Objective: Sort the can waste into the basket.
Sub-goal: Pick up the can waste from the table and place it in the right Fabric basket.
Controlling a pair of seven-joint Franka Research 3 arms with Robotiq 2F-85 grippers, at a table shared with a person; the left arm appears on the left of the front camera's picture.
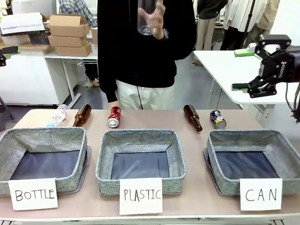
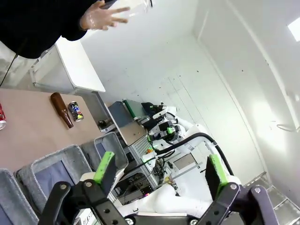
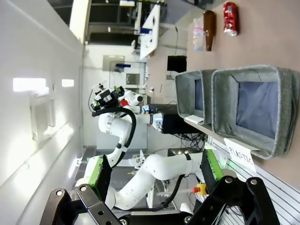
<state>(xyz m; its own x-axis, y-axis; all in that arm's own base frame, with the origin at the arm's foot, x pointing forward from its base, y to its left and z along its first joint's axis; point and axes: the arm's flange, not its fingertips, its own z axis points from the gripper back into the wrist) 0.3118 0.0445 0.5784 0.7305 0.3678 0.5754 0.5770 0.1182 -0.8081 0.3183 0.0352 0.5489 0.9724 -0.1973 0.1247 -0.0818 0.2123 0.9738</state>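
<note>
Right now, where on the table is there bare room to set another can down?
Bare tabletop lies between the red can and the right brown bottle, behind the PLASTIC basket. The far-left end is crowded: a clear bottle beside a brown bottle.

Open table surrounds the dark can (image 1: 218, 119); a brown bottle (image 1: 192, 117) lies beside it; CAN basket (image 1: 276, 142) unobstructed above.

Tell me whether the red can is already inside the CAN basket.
No. The red can lies on the table behind the PLASTIC basket, while the CAN basket holds nothing.
</note>
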